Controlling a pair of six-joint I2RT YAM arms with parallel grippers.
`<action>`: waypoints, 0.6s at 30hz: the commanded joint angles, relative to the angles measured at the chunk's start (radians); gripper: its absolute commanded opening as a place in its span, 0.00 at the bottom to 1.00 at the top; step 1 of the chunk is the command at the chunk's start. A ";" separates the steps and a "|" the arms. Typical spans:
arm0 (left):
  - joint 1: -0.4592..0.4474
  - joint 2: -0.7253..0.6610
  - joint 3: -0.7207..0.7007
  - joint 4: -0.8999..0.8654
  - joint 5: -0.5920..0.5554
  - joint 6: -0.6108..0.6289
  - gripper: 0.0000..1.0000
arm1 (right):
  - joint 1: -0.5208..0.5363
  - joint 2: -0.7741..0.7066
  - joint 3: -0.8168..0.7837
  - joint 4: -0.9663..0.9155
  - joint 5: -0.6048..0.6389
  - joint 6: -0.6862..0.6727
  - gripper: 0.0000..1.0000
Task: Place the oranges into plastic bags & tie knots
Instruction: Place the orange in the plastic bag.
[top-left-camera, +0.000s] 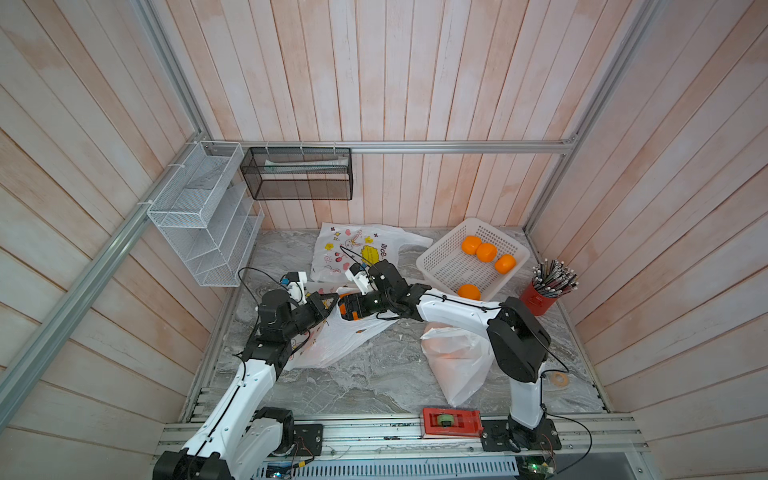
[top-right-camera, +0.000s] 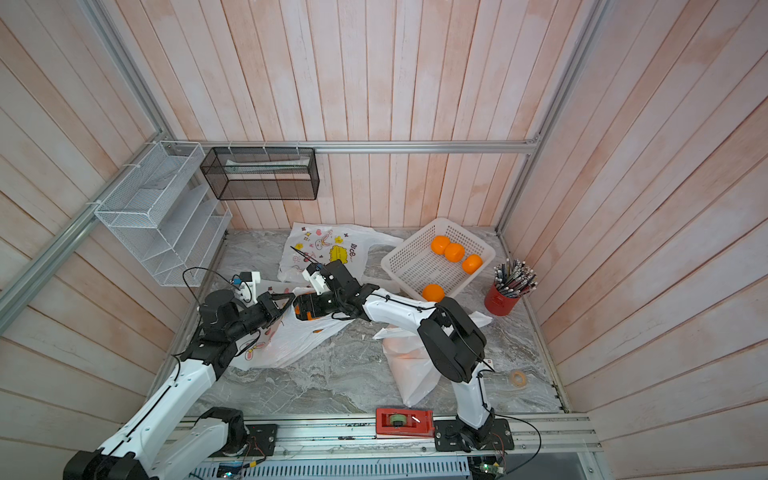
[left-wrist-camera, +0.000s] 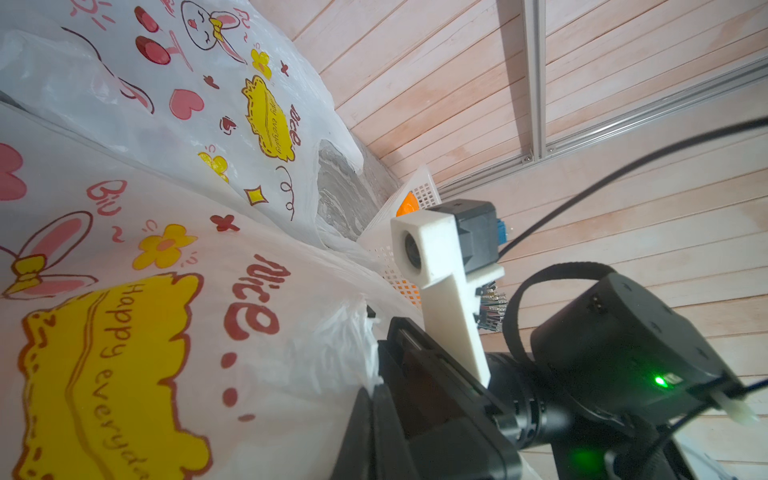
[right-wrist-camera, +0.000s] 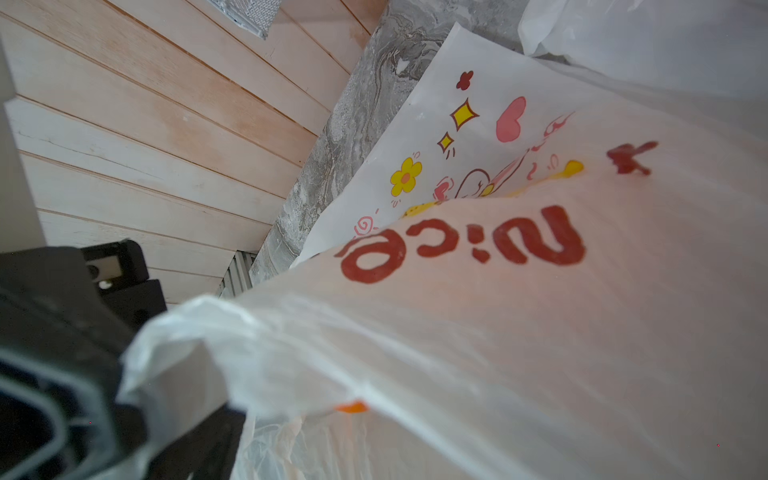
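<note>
Left tool (top-left-camera: 332, 299) pinched shut on the printed bag (top-left-camera: 340, 343) rim mid-frame, right tool (top-left-camera: 344, 311) at its mouth, jaws wide open. One plain bag (top-left-camera: 457, 365) lower right glows orange, already filled, knot unclear. Four oranges (top-left-camera: 486, 252) wait in the basket (top-left-camera: 440, 270) upper right, glossy, slightly flattened

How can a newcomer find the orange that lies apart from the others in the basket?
Find the white basket at the far right of the table, beside the red cup. Three oranges sit in a row along its far side. The wanted orange lies alone at the near corner.
</note>
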 joint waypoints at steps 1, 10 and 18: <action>0.004 -0.011 -0.017 0.012 -0.007 0.003 0.00 | -0.007 -0.067 -0.025 -0.013 0.055 -0.021 0.90; 0.005 0.007 -0.051 0.028 0.013 0.055 0.00 | -0.018 -0.165 -0.072 -0.077 0.130 -0.041 0.59; 0.005 0.019 -0.066 0.051 0.020 0.075 0.00 | -0.070 -0.319 -0.099 -0.171 0.220 -0.105 0.55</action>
